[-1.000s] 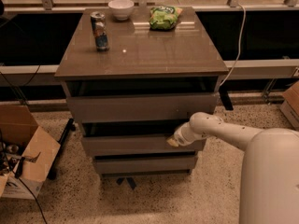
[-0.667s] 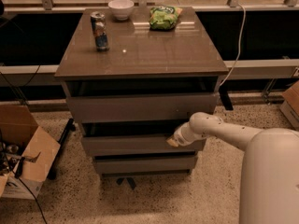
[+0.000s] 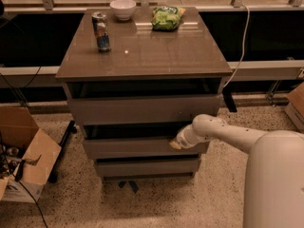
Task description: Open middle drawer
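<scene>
A brown cabinet (image 3: 142, 56) has three grey drawers. The middle drawer (image 3: 128, 148) sticks out a little past the bottom drawer (image 3: 142, 166), with a dark gap above its front. My gripper (image 3: 175, 144) is at the right part of the middle drawer's top edge, touching it. My white arm (image 3: 223, 132) reaches in from the right. The top drawer (image 3: 142, 109) sits above it.
On the cabinet top stand a drink can (image 3: 100, 31), a white bowl (image 3: 123, 8) and a green snack bag (image 3: 167, 18). An open cardboard box (image 3: 23, 156) is on the floor at left. Another box (image 3: 295, 106) is at the right edge. A white cable (image 3: 244, 37) hangs behind.
</scene>
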`<action>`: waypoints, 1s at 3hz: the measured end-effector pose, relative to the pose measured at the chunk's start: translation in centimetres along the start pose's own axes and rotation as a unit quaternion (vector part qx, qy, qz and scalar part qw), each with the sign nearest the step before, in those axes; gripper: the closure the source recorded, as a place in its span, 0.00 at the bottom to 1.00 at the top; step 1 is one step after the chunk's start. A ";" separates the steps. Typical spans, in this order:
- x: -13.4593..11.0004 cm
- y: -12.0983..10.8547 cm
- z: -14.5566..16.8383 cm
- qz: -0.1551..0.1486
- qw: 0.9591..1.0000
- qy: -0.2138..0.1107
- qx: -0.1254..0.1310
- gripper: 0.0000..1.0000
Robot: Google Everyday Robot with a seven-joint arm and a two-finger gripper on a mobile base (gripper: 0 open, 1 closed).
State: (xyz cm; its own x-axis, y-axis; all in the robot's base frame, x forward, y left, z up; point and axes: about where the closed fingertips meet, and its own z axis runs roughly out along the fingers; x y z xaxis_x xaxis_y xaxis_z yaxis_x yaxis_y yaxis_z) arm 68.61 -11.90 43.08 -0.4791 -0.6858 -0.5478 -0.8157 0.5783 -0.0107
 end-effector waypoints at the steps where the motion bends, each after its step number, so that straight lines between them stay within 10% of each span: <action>1: 0.0 0.0 0.0 0.000 1.000 0.000 0.000 0.72; 3: -0.2 0.6 -0.1 -0.051 0.998 0.018 -0.018 0.26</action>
State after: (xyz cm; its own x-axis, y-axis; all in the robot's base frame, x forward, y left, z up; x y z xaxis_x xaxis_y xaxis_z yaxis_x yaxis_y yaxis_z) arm 68.18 -11.46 43.29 -0.4033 -0.7568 -0.5143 -0.8718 0.4887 -0.0355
